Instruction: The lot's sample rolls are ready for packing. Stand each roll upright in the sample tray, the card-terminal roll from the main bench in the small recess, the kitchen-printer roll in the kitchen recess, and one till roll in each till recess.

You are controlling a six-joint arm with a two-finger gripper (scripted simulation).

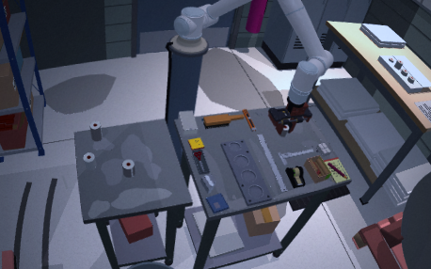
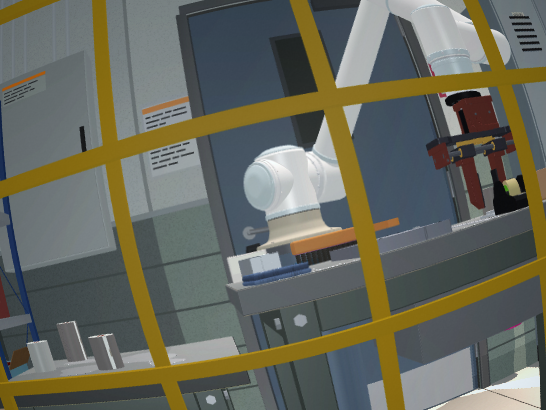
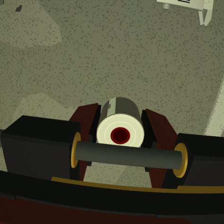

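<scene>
My gripper [image 1: 285, 126] [image 3: 119, 133] is down at the back right of the main bench, and a small white paper roll [image 3: 120, 123] [image 1: 285, 129] with a dark red core stands upright in its grip. The grey sample tray [image 1: 246, 165] with several round recesses lies in the middle of the bench, to the left and nearer. Three more white rolls stand on the lower side table to the left: one at the back [image 1: 95, 130], one at the left [image 1: 89, 158] and one nearer the middle [image 1: 128, 167]. In the second side camera the roll is hidden behind the gripper [image 2: 479, 197].
A long steel ruler [image 1: 272, 162] lies just right of the tray, with a black tape dispenser [image 1: 295, 176] and a brown box [image 1: 316, 169] near the bench's front right. An orange brush [image 1: 223, 119] lies at the bench's back edge. A yellow mesh guard [image 2: 345, 175] crosses the second side camera.
</scene>
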